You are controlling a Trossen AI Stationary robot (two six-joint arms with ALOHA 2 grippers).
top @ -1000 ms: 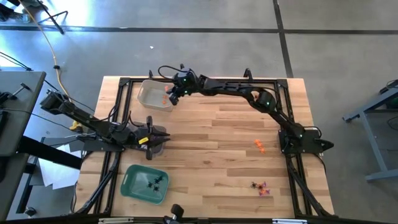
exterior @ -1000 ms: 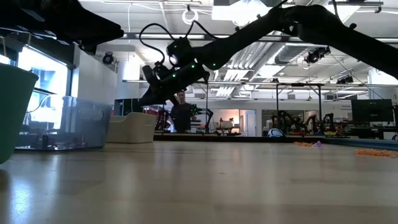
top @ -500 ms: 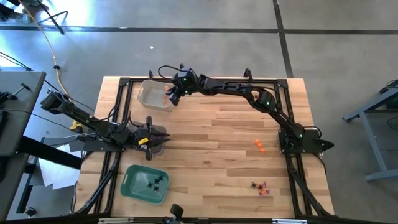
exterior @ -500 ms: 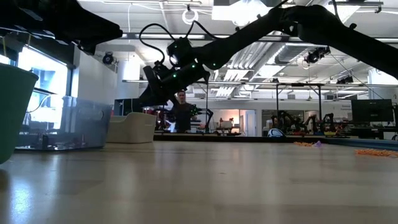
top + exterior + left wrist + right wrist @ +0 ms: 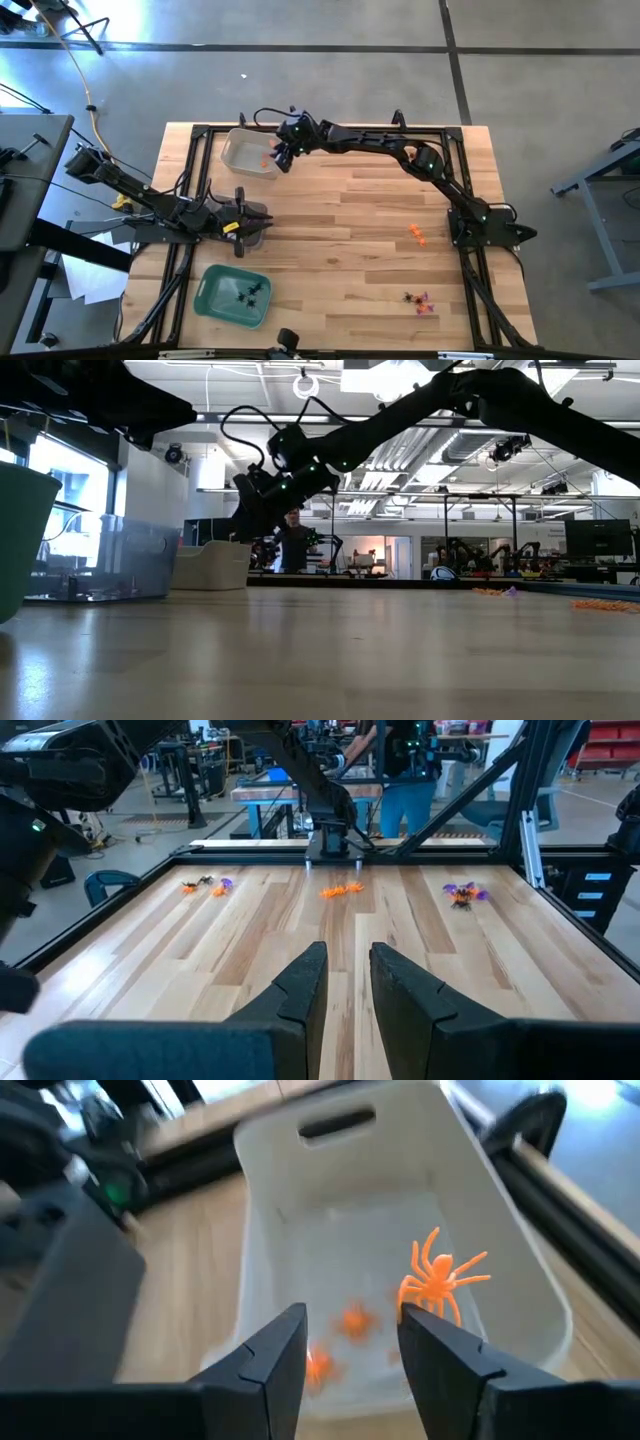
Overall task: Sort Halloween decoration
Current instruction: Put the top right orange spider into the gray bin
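High view: right gripper (image 5: 279, 157) hovers over the whitish plastic tray (image 5: 243, 150).

Right wrist view: fingers spread, empty; small orange plastic spider (image 5: 437, 1283) is at the right finger's tip, above the tray floor.

Left wrist view: left gripper (image 5: 347, 982) nearly closed, idle.

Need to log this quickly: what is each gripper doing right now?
Left gripper: fingers slightly apart, holding nothing, above the clear tray.
Right gripper: open over the whitish tray, orange spider just off its fingertip.
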